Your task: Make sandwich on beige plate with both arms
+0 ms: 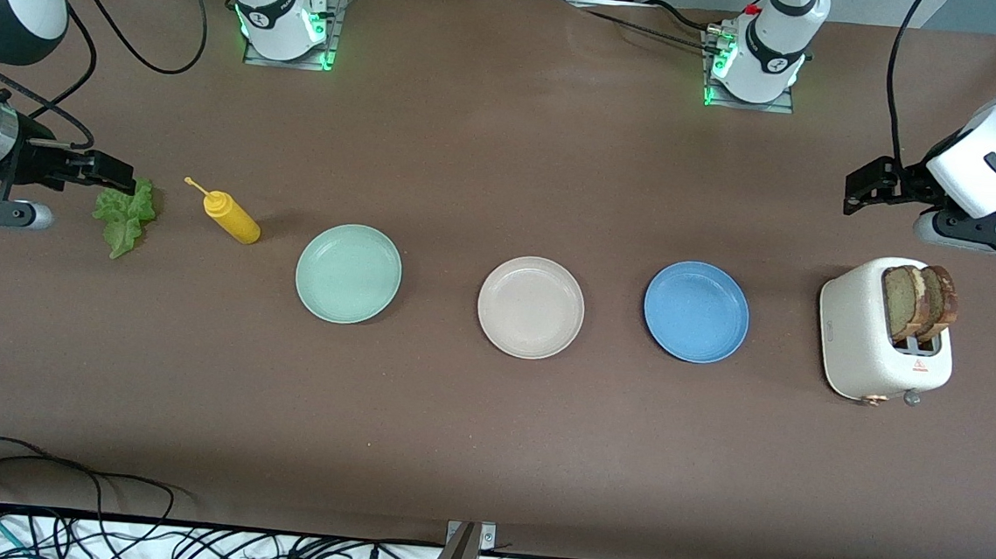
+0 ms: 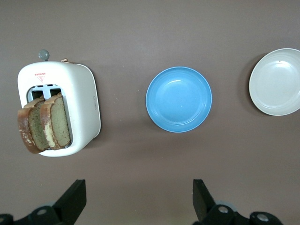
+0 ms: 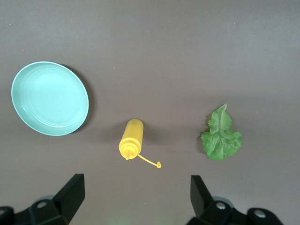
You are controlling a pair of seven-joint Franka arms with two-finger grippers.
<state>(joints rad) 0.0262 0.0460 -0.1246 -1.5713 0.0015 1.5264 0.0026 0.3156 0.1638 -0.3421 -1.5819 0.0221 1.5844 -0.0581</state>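
Bread slices, two of them, stand upright in the slots of a white toaster at the left arm's end of the counter, tan-faced with dark brown crust. In the front view the left hand hangs released, fingers spread wide, over bare counter at about 11 o'clock from the toaster. It is plainly the hand closer to the bread, so the first lift looks like its job. The slices' flat faces stand side by side, so the fingers would need to straddle a slice across its thin side.

The beige plate, round, shallow and bare, sits mid-counter between a mint green plate and a blue plate, at 9 o'clock from the toaster.

The lettuce leaf, ruffled and green, lies flat at the right arm's end. The right hand, also released and holding nothing, hovers at its 12 o'clock edge. A yellow squeeze bottle lies on its side between leaf and mint plate.
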